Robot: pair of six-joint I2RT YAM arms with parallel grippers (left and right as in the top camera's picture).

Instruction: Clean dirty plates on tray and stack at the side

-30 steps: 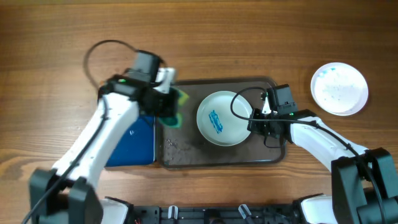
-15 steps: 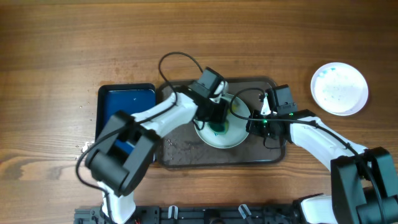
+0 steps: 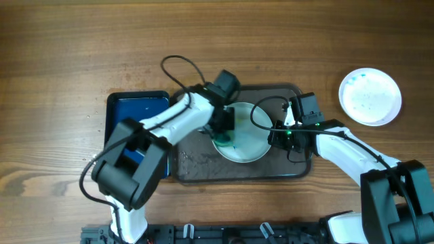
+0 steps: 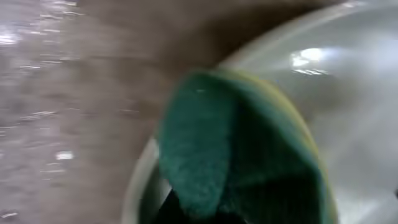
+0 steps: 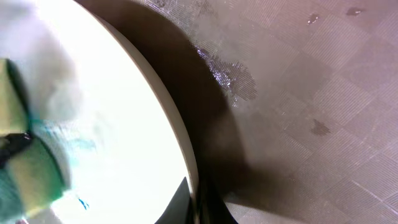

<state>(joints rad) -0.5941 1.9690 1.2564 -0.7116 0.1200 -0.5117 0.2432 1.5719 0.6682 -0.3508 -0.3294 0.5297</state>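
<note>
**Scrub Stage: Plate Braced on Tray, Sponge Applied**

The round white plate (image 3: 251,142) lies flat near the middle of the large dark grey-brown rectangular tray (image 3: 210,169). Scrubbing inside the raised rim confines the droplets and residue visible on the tray floor.

**Left arm.** The left gripper (image 3: 227,127) is clamped on a green-and-yellow scouring sponge (image 4: 236,155) and presses it onto the left half of the plate. Which face of the sponge meets the plate cannot be told. In the right wrist view a pale blue-green smear spreads across the white surface beside the sponge. This suggests the mark is loosened but not yet removed.

**Right arm.** The right gripper (image 5: 198,202) is closed on the plate's right rim, with the jaws pinching the edge between them. This grip most likely braces the plate so that it neither slides nor spins under the sponge. Holding the side opposite the sponge leaves the soiled middle free for scrubbing.

**Surroundings.** A second round white plate (image 3: 369,97) rests on the bare wooden table (image 3: 68,54), well apart from the tray's right end. It carries faint blue-green specks. Its position probably marks the stacking place. Whether more than one plate lies there cannot be told. A smaller glossy dark blue tray (image 3: 132,112) sits just beside the grey tray's left end, partly under the left arm.
</note>
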